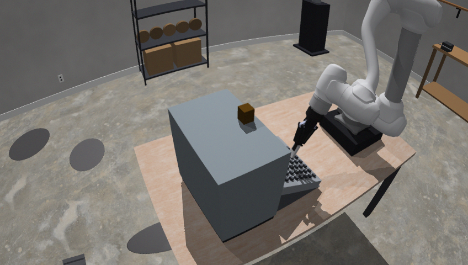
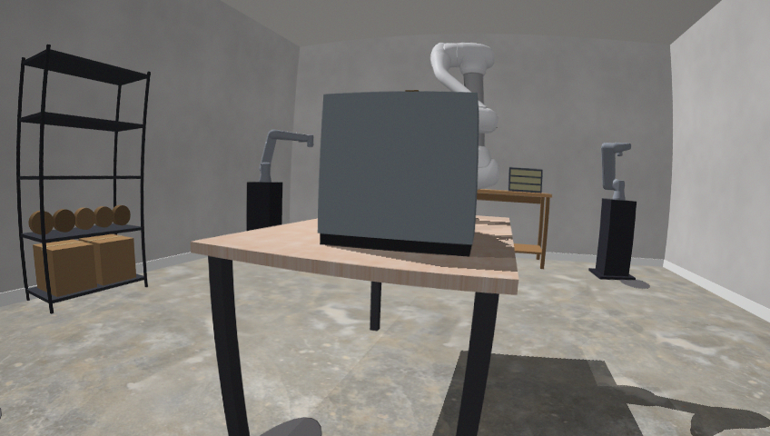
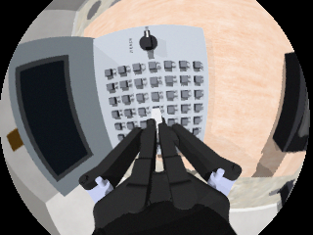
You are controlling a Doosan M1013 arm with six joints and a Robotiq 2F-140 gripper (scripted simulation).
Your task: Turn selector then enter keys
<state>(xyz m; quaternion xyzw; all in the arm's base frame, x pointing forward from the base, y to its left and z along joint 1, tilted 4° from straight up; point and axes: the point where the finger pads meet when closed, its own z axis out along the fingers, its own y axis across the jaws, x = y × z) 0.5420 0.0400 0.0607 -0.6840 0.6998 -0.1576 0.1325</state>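
The grey machine (image 1: 226, 157) stands on the wooden table. Its sloped keypad (image 3: 156, 94) carries a grid of dark keys, and I see no lit key. The key names are too small to read. A black selector knob (image 3: 148, 42) sits at the far edge of the keypad panel. My gripper (image 3: 156, 115) is shut on a thin white stick, with its tip over a key in the middle columns of the nearer rows. In the top view the gripper (image 1: 294, 151) slants down onto the far end of the keypad (image 1: 299, 174). In the exterior view the machine (image 2: 397, 170) hides the keypad and gripper.
A small brown cube (image 1: 245, 113) sits on top of the machine. The arm's black base (image 1: 351, 132) stands on the table behind the keypad. A dark screen (image 3: 53, 114) is on the machine's front left of the keypad. Shelves and other arms stand far off.
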